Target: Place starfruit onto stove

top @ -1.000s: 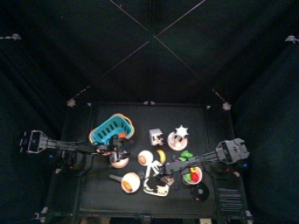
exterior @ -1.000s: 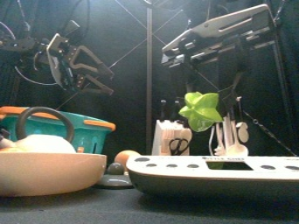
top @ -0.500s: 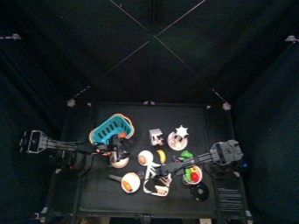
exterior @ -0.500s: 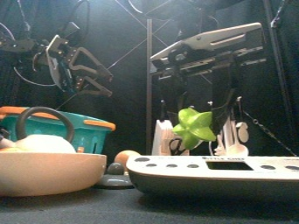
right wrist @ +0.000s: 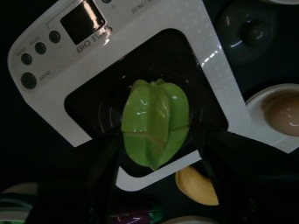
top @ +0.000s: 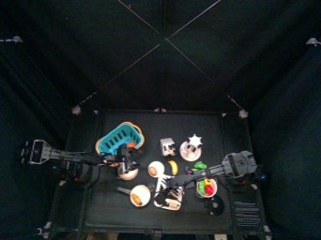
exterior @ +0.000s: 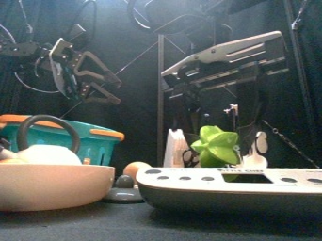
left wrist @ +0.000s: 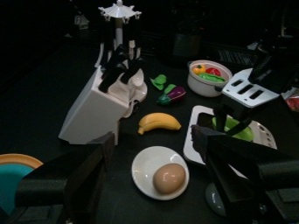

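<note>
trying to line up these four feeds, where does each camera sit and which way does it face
Top: high overhead, slanting down on the table; both arms enter from the sides.
Front: table height, looking level at the stove; arms hang behind.
Left wrist: on the resting left arm, looking over the toys; left gripper shows.
Right wrist: looks down; right gripper shows.
Shared: front and right wrist both show the starfruit on the stove.

The top view looks down at a slant from high above, so the tabletop (top: 94, 202) sits small in the lower half of the frame, while the front view looks level across it from its near edge, close enough that the stove (exterior: 233, 186) fills the lower right. The left wrist view looks obliquely down over the tabletop's clutter. The right wrist view looks steeply down at close range on the stove and the starfruit (right wrist: 155, 121), which the front and left wrist views also show.
</note>
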Available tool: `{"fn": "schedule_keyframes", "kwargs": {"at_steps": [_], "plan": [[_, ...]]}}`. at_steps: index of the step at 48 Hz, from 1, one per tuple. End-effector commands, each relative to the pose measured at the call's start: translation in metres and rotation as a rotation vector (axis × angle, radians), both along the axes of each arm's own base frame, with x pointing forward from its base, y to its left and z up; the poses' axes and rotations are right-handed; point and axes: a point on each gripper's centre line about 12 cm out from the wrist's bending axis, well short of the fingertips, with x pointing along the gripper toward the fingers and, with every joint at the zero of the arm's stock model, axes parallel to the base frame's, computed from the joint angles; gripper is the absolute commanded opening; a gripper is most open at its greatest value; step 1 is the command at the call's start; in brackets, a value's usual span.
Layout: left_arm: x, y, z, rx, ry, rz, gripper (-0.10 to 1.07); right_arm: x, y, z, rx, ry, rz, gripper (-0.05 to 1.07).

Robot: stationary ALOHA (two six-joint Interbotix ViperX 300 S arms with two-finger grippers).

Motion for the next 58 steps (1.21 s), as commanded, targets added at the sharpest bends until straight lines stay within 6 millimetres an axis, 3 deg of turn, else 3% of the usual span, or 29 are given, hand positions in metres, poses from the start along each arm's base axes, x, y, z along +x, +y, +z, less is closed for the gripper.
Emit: {"fn": "schedule_keyframes", "kwargs": {"at_steps": [1,7,19,36,46,52,58], "plan": [[0.002,0.001,0.005,0.002,-0.020,0.004,1.02,0.006,-0.001,0.018,0.016,-0.034,-0.019,0.98],[0.002,0.001,0.005,0.002,-0.018,0.003,1.02,0.008,0.000,0.017,0.026,-0.020,-0.035,1.04],[0.002,0.001,0.005,0.002,-0.017,0.002,1.02,0.003,-0.003,0.025,-0.020,0.005,-0.064,1.04],[0.002,0.001,0.006,0.002,-0.018,0.004,1.02,-0.007,-0.005,0.065,0.036,-0.114,-0.244,1.04],[0.002,0.001,0.006,0.000,-0.018,0.004,1.02,-0.019,-0.007,0.055,0.035,-0.096,-0.264,1.03],[0.002,0.001,0.005,0.000,-0.017,0.004,1.02,-0.026,-0.006,0.054,0.052,-0.093,-0.291,0.99],[0.002,0.000,0.006,-0.004,-0.019,0.004,1.02,-0.035,-0.006,0.056,0.080,-0.089,-0.366,0.86]]}}
